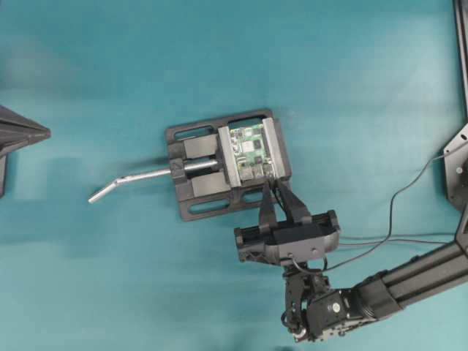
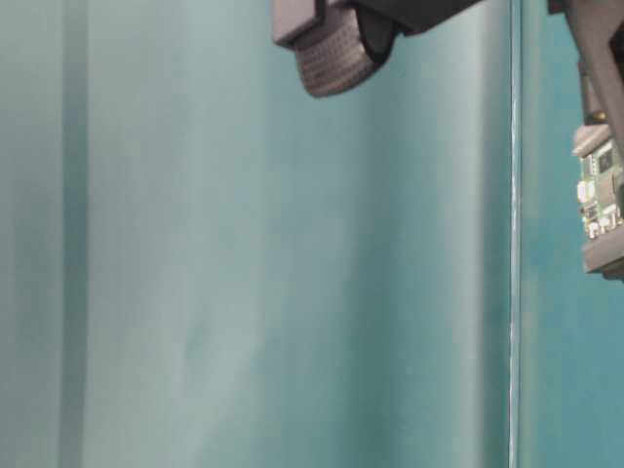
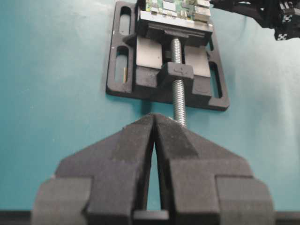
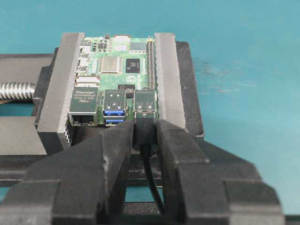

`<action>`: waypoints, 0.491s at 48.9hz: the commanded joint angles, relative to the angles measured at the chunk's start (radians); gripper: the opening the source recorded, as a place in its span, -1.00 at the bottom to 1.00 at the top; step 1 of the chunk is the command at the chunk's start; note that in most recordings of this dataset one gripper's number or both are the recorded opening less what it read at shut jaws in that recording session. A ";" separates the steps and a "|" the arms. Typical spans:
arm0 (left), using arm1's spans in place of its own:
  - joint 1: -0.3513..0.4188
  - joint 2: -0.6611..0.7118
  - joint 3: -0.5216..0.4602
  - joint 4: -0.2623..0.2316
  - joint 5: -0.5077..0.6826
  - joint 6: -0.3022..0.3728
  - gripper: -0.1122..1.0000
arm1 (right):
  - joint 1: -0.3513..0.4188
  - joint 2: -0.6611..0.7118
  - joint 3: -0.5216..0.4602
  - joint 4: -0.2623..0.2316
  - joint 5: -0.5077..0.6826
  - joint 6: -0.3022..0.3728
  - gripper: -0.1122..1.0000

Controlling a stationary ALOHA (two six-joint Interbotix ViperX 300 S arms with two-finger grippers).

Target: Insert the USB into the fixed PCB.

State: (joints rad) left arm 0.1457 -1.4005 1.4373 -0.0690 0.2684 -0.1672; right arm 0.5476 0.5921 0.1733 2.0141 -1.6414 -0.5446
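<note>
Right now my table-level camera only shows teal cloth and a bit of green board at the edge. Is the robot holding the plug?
Observer: Yes. In the right wrist view the right gripper pinches the USB, with the cable trailing back between its fingers.
Operator: Is it near the board?
Observer: It's right at the right-hand silver port of the fixed PCB. I can't tell how deep it sits.
Operator: What's the other arm doing?
Observer: The left gripper is shut and empty, back from the vise.
</note>
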 commanded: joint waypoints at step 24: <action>0.000 0.008 -0.014 0.003 -0.005 -0.003 -0.69 | -0.078 -0.043 0.014 -0.034 -0.017 -0.008 -0.41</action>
State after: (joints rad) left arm 0.1442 -1.4005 1.4373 -0.0690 0.2684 -0.1672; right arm 0.5446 0.5906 0.1871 1.9957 -1.6429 -0.5538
